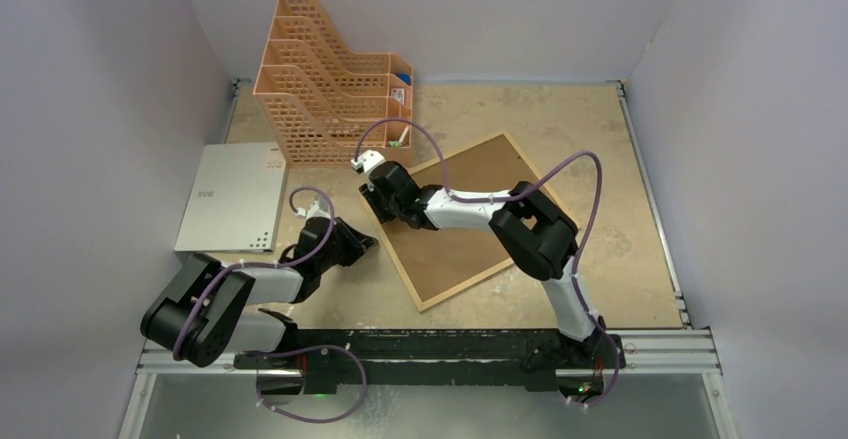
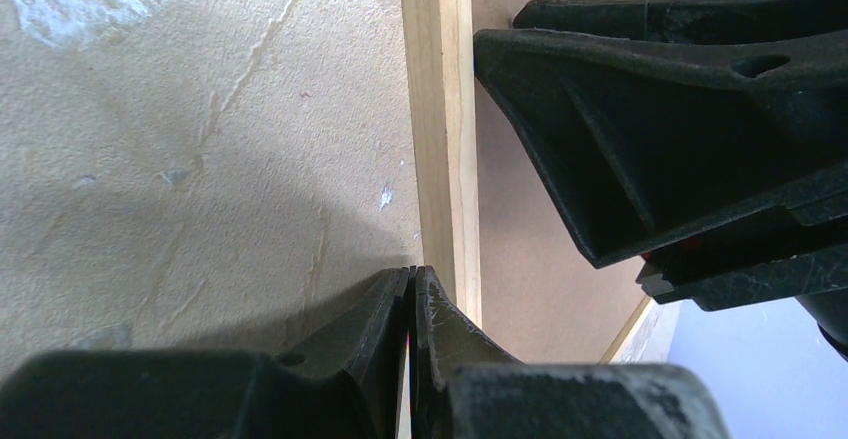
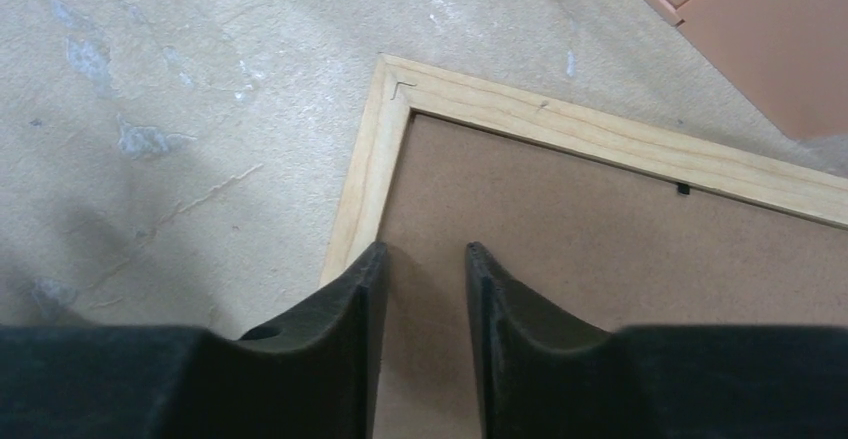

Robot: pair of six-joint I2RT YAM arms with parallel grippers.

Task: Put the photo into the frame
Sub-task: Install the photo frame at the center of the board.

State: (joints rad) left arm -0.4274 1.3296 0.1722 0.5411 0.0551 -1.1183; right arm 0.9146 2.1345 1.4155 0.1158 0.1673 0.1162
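The light-wood frame lies flat and skewed at mid-table, back side up, with the brown backing board inside it. The photo is out of view. My left gripper is shut with nothing seen in it, and its tips touch the outer side of the frame's left rail. My right gripper is open, low over the backing board just inside the frame's corner. Its left finger sits by the rail. The right gripper's body fills the left wrist view's right side.
An orange lattice file organizer stands at the back left, close to the frame's far corner, and also shows in the right wrist view. A grey perforated sheet lies at the left by the wall. White walls enclose the table.
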